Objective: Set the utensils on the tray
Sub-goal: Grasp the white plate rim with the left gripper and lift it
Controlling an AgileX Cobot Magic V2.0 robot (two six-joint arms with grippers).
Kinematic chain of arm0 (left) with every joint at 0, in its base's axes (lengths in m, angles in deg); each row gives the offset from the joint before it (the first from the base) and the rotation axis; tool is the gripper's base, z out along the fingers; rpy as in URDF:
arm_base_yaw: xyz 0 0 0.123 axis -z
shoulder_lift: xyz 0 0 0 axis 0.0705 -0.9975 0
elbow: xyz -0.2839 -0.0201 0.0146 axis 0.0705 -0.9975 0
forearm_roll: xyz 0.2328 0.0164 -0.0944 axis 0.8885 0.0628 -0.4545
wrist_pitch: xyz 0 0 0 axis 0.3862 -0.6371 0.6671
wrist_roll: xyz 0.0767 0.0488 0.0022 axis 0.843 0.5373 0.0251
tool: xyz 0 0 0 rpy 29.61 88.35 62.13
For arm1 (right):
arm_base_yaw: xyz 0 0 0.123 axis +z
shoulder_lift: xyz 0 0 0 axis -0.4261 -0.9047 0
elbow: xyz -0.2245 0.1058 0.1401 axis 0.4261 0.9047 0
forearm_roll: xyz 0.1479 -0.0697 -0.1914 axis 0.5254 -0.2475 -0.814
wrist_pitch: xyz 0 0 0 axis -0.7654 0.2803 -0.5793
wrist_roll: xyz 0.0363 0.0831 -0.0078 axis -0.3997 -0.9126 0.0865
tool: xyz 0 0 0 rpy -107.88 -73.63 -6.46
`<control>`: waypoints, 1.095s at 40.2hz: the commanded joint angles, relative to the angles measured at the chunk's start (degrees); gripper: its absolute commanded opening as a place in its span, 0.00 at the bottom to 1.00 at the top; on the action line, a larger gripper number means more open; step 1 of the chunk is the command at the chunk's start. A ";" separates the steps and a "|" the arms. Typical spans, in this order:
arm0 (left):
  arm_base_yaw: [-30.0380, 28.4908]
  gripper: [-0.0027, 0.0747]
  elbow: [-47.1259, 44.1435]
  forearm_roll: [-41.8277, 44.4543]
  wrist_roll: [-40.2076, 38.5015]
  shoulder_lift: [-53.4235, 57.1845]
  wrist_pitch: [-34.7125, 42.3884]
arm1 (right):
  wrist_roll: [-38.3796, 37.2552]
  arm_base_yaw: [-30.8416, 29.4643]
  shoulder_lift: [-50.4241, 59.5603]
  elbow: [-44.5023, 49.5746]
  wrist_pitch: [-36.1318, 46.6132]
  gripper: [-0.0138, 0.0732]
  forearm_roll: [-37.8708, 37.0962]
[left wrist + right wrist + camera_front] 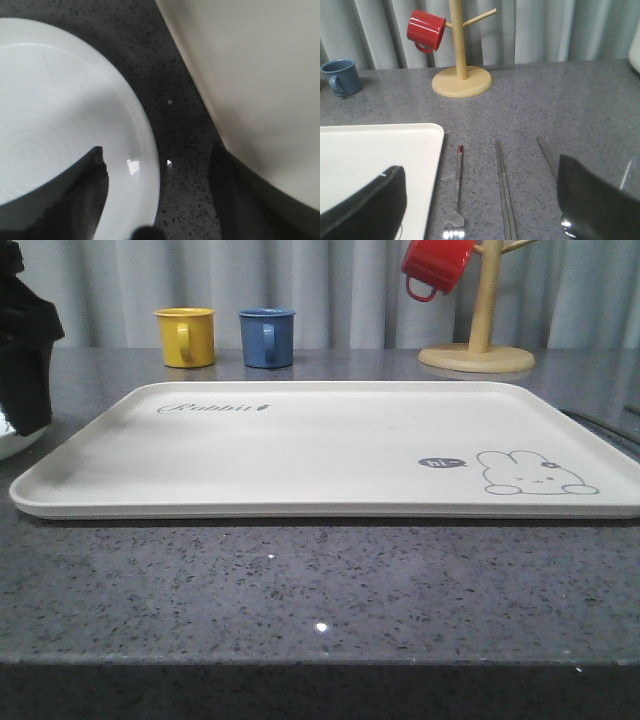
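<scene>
Left tool (155,200) is hovering open astride the white plate's (55,115) rim; right tool (480,205) is hanging open, empty, over fork (456,200) and chopsticks (504,190) at the tray's (330,455) three o'clock.

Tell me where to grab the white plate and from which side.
Grip the plate at its thin raised rim, on the edge facing the tray. It lies flat on the counter, so probably only the rim offers a pinch. The left gripper already straddles that edge, one finger over the plate and one outside.
</scene>
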 commanded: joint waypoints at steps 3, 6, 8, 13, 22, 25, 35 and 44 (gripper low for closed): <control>-1.68 0.54 1.96 -1.01 0.07 0.55 0.57 | 0.68 -0.41 -0.75 -2.16 4.35 0.89 -0.35; -2.23 0.53 1.96 -1.95 1.23 0.55 1.03 | 0.68 -0.41 -0.75 -2.16 4.40 0.89 -0.35; -2.60 0.53 1.96 -3.09 2.13 0.55 1.29 | 0.68 -0.41 -0.75 -2.16 4.40 0.89 -0.35; -3.06 0.53 1.75 -4.65 3.05 -0.38 1.21 | 0.68 -0.41 -0.75 -2.16 4.40 0.89 -0.35; -3.06 0.51 1.62 -5.03 3.05 -2.57 1.17 | 0.68 -0.41 -0.75 -2.16 4.40 0.89 -0.35; -3.06 0.42 1.81 -5.01 3.05 -2.57 1.23 | 0.68 -0.41 -0.75 -2.16 4.40 0.89 -0.35; -3.06 0.01 1.81 -5.01 4.12 -2.45 1.31 | 0.68 -0.41 -0.75 -2.16 4.40 0.89 -0.35; -2.94 0.01 4.43 -4.38 4.16 0.31 0.78 | 0.68 -0.41 -0.75 -2.16 4.40 0.89 -0.35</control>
